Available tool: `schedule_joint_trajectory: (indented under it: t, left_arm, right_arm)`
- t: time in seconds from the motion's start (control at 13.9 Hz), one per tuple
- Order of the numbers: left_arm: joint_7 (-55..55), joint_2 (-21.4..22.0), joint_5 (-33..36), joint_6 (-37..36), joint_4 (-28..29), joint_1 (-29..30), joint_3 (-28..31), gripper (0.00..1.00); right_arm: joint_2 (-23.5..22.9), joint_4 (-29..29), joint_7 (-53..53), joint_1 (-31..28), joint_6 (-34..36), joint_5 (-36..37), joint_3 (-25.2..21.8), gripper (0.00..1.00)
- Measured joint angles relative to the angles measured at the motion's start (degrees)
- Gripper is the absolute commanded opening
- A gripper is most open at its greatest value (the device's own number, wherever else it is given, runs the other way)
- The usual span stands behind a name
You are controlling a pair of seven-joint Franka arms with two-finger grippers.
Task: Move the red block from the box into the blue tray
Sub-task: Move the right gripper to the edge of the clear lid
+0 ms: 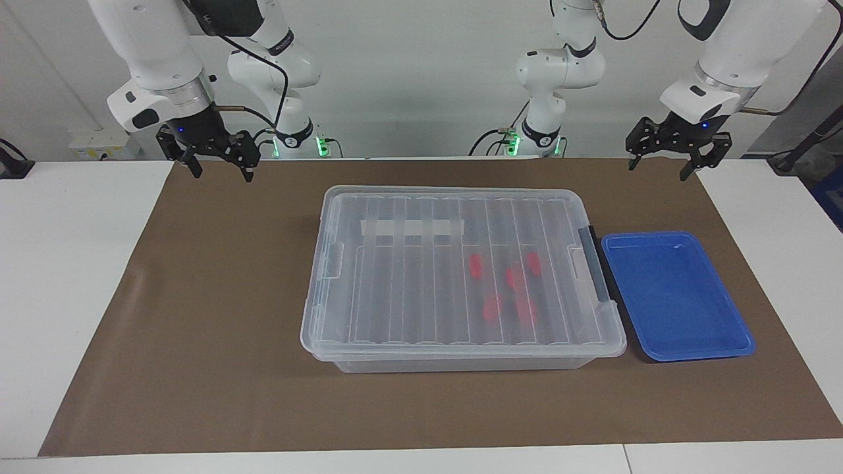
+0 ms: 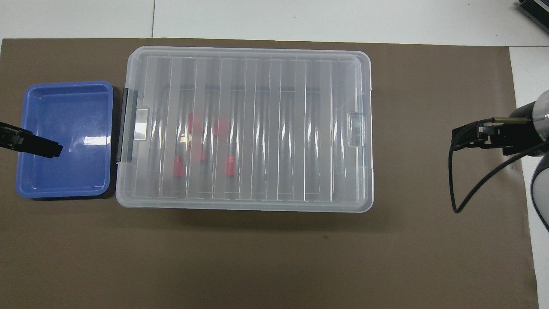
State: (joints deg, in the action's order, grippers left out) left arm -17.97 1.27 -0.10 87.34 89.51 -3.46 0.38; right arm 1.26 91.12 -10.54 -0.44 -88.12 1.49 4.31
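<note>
The box (image 1: 454, 276) is a large clear box in the middle of the brown mat, with its ribbed lid shut. Several red blocks (image 1: 514, 276) lie inside it toward the left arm's end and show through the lid, also in the overhead view (image 2: 178, 166). The black handle bar (image 1: 596, 263) is on the box's end beside the blue tray (image 1: 678, 296), which holds nothing. My left gripper (image 1: 660, 168) hangs open and empty, high over the mat at the left arm's end. My right gripper (image 1: 222, 172) hangs open and empty, high over the mat at the right arm's end.
A white strip of reflected light lies on the lid. The brown mat (image 1: 197, 329) covers most of the white table (image 1: 59, 296). The right arm's black cable (image 2: 454, 189) loops down beside its gripper.
</note>
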Motion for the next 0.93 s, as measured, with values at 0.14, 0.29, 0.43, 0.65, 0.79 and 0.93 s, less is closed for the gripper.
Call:
schedule_joint_trajectory:
  t: [0.14,0.29,0.43,0.65,0.79,0.93]
  left_arm:
    - [0.0,0.0,0.0,0.0,0.0,0.0,0.0,1.0]
    - [0.0,0.0,0.0,0.0,0.0,0.0,0.0,1.0]
    - [0.0,0.0,0.0,0.0,0.0,0.0,0.0,1.0]
    - [0.0,0.0,0.0,0.0,0.0,0.0,0.0,1.0]
    - [0.0,0.0,0.0,0.0,0.0,0.0,0.0,1.0]
    - [0.0,0.0,0.0,0.0,0.0,0.0,0.0,1.0]
  right_arm:
    - [0.01,0.03,0.0,0.0,0.0,0.0,0.0,1.0]
    - [0.02,0.04,0.0,0.0,0.0,0.0,0.0,1.0]
    - [0.03,0.1,0.0,-0.01,-0.26,0.0,0.0,1.0]
    - [0.03,0.9,0.0,0.01,-2.8,0.0,0.0,1.0]
    - [0.03,2.73,0.0,0.1,-5.56,-0.01,0.04,1.0]
    - [-0.06,4.7,0.0,0.3,-8.69,-0.01,0.34,1.0]
